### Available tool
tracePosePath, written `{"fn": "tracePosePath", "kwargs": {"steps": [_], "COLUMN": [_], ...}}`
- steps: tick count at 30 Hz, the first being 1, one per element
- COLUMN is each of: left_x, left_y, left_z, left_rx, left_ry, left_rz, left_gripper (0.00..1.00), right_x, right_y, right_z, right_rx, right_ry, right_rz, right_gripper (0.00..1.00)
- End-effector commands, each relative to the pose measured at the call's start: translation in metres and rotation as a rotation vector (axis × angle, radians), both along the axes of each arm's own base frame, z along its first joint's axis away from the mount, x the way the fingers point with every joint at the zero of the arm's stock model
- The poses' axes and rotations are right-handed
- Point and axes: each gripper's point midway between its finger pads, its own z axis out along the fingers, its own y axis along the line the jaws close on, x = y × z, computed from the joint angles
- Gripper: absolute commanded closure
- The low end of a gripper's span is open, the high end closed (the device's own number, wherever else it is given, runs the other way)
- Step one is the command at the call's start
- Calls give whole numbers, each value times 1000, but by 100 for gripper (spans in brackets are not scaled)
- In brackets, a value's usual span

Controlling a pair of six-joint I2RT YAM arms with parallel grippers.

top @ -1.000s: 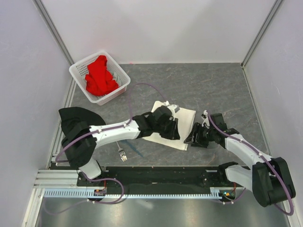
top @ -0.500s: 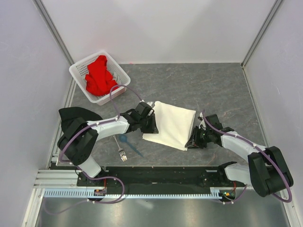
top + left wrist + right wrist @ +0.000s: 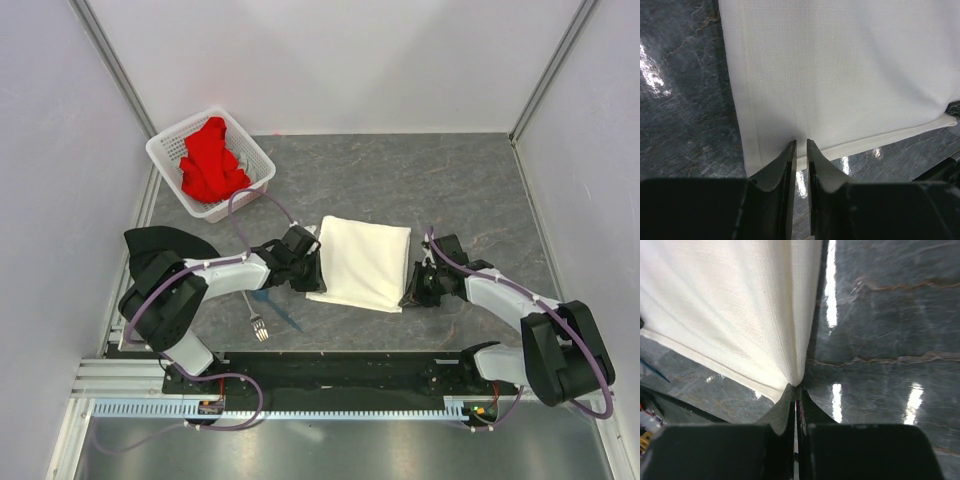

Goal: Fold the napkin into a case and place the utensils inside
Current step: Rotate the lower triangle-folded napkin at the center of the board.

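Centrally, item one — the napkin (image 3: 362, 262): cream cloth, lying as a flat rectangle on the grey table (image 3: 470, 190). A second layer showed beneath one edge in the left wrist view.

Left gripper (image 3: 800, 144): sat at the napkin's left edge, fingers almost together with a thin slit between them and the tips over the hem. Whether cloth was pinched could not be told.

Right gripper (image 3: 796, 388): closed tight on the napkin's near right corner, with creases fanning out from the pinch.

Fork (image 3: 255, 318) and blue spoon (image 3: 268, 296): lay on the table left of the napkin, close beside each other near the left arm.

White basket (image 3: 165, 150): stood at far left — held a red cloth (image 3: 208, 160).
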Motion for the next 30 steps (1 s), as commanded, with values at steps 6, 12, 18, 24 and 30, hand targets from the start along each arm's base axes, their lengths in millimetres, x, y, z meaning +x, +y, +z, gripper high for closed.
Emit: {"fn": "tracePosePath", "kwargs": {"steps": [6,12,18,24,30], "left_x": [-25,-66,-55,12,61], "left_y": [-6,-54,-62,-17,25], "left_z": [-13,2,50,62,52], "left_rx": [-47,-194,-240,-233,-148], "left_ry": [66,136,27,-26,-50], "left_rz": [2,-54,-52,79,185], "left_gripper": [80,79,69,67,69], "right_x": [48,96,106,100,86], "right_y": [-53,-67,-30,20,9], "right_z": [0,38,82,81,55], "right_rx": [-298,-427,-352,-101,-143], "right_ry": [-56,-172,-320,-302,-232], "right_rz": [-143,-160,-12,104,55], "right_gripper": [88,61,40,47,69]}}
